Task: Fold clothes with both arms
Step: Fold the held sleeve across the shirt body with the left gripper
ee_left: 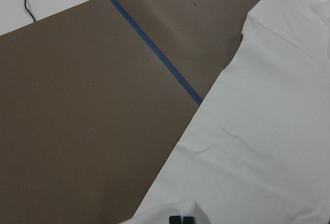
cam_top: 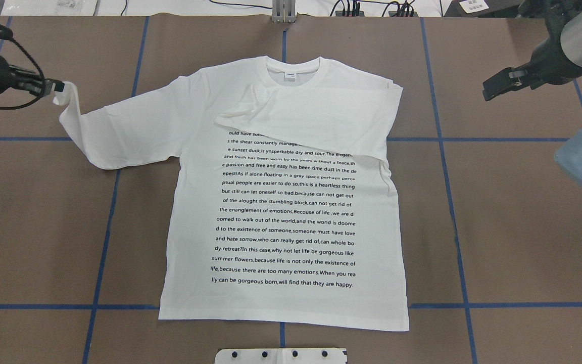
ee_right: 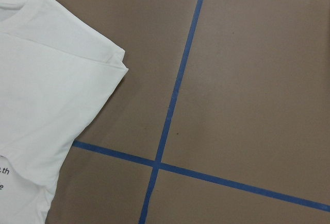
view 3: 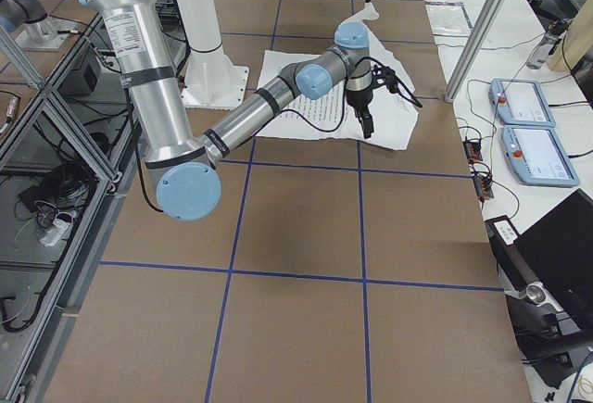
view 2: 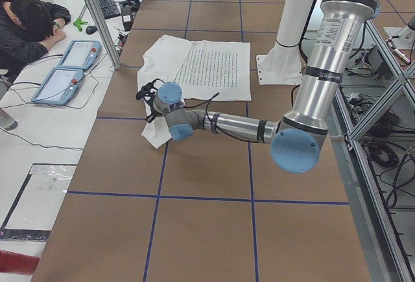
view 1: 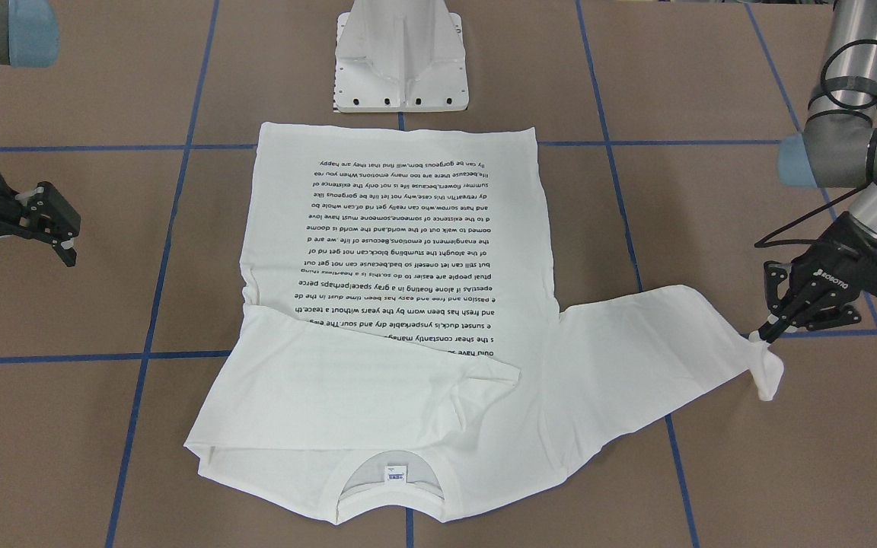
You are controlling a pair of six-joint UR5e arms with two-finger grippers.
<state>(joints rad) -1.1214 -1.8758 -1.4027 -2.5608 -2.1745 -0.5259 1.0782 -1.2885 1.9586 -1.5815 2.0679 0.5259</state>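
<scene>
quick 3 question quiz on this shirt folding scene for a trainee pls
1. True or false: the left gripper is shut on the cuff of one sleeve.
2. Where does the other sleeve lie? A) folded across the shirt front B) stretched out sideways C) tucked under the body
3. Fill in: the right gripper holds ____.
Key: 1 true; 2 A; 3 nothing.

White T-shirt (view 1: 408,365) on the surface (view 1: 751,472).
The left pincer (view 1: 767,335) pinches a sleeve end (view 1: 764,374); the right pincer (view 1: 70,239) hangs apart.
</scene>
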